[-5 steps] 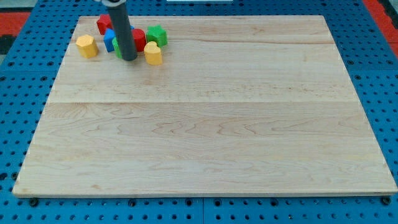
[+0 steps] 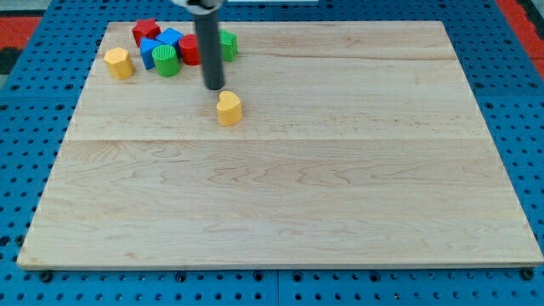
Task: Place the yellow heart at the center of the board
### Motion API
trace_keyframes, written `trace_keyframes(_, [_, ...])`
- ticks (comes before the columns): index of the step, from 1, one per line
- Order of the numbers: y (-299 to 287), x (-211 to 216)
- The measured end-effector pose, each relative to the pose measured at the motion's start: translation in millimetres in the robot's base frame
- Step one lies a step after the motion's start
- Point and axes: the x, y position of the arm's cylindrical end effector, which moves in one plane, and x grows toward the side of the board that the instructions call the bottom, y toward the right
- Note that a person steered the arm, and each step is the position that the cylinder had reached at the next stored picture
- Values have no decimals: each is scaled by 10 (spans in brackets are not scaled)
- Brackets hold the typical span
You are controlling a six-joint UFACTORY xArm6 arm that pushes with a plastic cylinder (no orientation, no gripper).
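My tip (image 2: pixel 213 87) sits on the wooden board (image 2: pixel 280 212), just above and slightly to the view's left of the yellow heart (image 2: pixel 229 108). There is a narrow gap between them, so as far as I can tell I am close behind the heart but not touching it. I have no jaws to open or close: the rod is bare, carrying nothing, only able to shove.

The heart lies in the upper left part of the board, well apart from the middle, which is down and to the view's right of it. That is the relation that matters: tip, heart and board centre fall roughly along one diagonal, with my tip on the far side from the goal. I judge a push toward the view's lower right should carry the heart along, though being slightly left of its middle I may need to correct.

Behind the rod, near the top left, is the cluster: a red block (image 2: pixel 144 31), a blue block (image 2: pixel 163 42), a green cylinder (image 2: pixel 167 61), another red block (image 2: pixel 189 49), a green block (image 2: pixel 228 44) partly hidden, and a yellow hexagonal block (image 2: pixel 118 63) off to the left.
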Motion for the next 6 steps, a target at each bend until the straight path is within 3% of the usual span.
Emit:
trace_keyframes(1, [577,273])
trace_keyframes(6, [663,315])
